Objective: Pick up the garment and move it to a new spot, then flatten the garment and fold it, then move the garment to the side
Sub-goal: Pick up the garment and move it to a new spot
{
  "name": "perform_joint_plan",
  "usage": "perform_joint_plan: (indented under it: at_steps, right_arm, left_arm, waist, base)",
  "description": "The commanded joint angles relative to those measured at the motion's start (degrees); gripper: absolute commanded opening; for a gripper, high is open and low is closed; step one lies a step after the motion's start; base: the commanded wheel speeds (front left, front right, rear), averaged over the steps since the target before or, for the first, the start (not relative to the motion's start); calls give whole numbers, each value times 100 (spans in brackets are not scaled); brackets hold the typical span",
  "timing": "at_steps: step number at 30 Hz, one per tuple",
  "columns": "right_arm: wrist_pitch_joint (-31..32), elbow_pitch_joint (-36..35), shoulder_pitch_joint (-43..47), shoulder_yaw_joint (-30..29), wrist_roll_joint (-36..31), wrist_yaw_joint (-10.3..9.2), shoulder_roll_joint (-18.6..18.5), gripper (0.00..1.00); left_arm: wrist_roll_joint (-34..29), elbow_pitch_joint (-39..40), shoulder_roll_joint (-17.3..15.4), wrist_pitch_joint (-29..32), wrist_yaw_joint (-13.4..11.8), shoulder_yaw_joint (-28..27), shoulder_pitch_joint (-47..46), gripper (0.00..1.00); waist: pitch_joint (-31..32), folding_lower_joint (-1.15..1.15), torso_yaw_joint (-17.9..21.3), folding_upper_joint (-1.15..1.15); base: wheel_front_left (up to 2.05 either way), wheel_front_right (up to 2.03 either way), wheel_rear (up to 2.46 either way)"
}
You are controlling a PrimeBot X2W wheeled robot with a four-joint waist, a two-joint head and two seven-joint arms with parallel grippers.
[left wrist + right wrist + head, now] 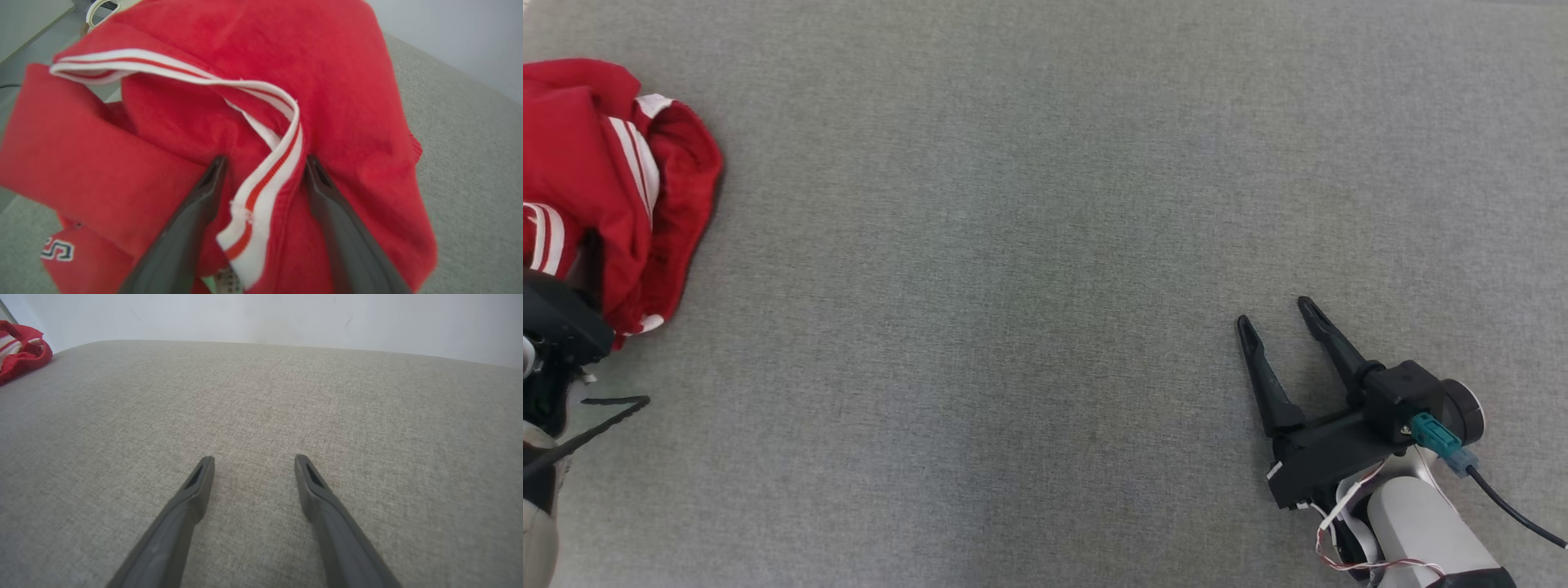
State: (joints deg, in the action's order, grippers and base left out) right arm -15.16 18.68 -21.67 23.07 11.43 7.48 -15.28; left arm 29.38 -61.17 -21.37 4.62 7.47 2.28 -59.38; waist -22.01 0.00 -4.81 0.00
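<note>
The garment [605, 188] runs past the head view's left edge.

The garment [613, 188] is red and soft-looking, edged with a ribbed band [265, 179] of white with a red stripe; it lies crumpled in a loose heap, folds piled over one another, at the left edge of the grey bench [1045, 245], towards the far corner. A small badge [57, 249] with dark, white-outlined letters shows on one low fold.

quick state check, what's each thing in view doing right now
garment, crumpled in a heap, not flattened or folded
left gripper, open, straddling the garment's striped band, not closed on it
right gripper, open, empty, above bare grey surface
</note>
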Motion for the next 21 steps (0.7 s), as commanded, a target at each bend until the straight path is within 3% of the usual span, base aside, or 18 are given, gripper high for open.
perform_joint_plan:
  at_steps: [1,8,14,21]
  right_arm:
    - [4,56,16,16,34,2,31,100]
    - [3,56,55,-57,77,3,185,100]
    - [1,136,262,-121,105,3,379,100]
    - [1,219,420,-115,174,3,578,100]
  left_arm:
    - [63,-46,-54,-52,0,63,59,0]
    - [-53,139,-278,-479,0,437,-63,0]
    - [-406,843,-541,-1376,-1,1149,-604,0]
    - [-381,1576,-367,-1696,-1,2007,-1163,0]
  waist:
    - [-54,0,70,0]
    - [138,0,104,0]
    - [568,0,56,0]
    - [992,0,123,0]
  base:
    - [0,0,0]
    - [0,0,0]
    - [0,0,0]
    - [0,0,0]
